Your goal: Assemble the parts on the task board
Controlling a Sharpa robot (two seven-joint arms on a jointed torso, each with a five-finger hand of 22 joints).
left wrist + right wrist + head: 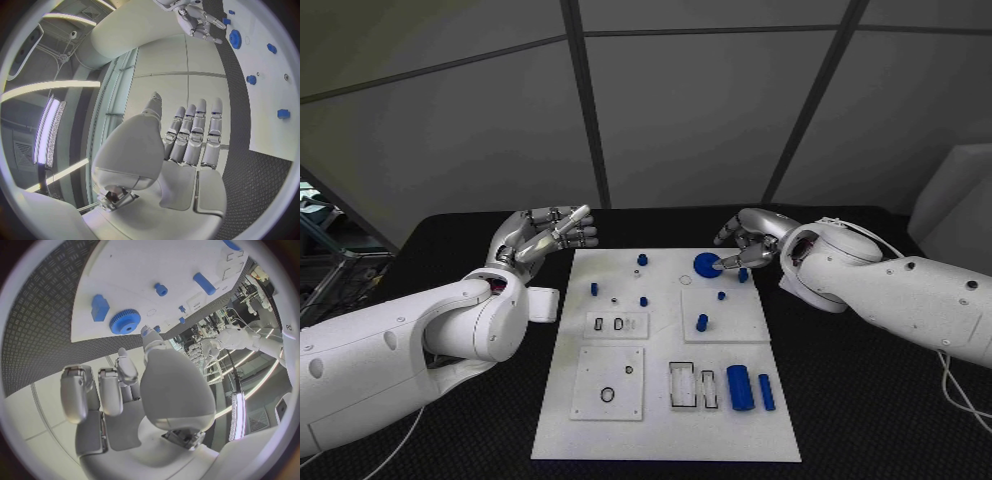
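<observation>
The white task board [668,425] lies in the middle of the black table. A blue gear [708,264] lies flat near the board's far edge, also seen as the gear [125,321] and the gear [235,38]. My right hand [747,240] hovers just behind the gear with its fingers curled in and its thumb tip [147,333] close to the gear's rim, gripping nothing. My left hand [553,232] is raised off the board's far left corner; its fingers [194,132] are stretched out straight and hold nothing.
Small blue pegs [642,259] [594,289] [702,322] stand on the board's far half. Two blue cylinders [740,387] [766,392] lie near the right edge beside rectangular slots [682,385]. A black ring [607,394] lies on the near left plate.
</observation>
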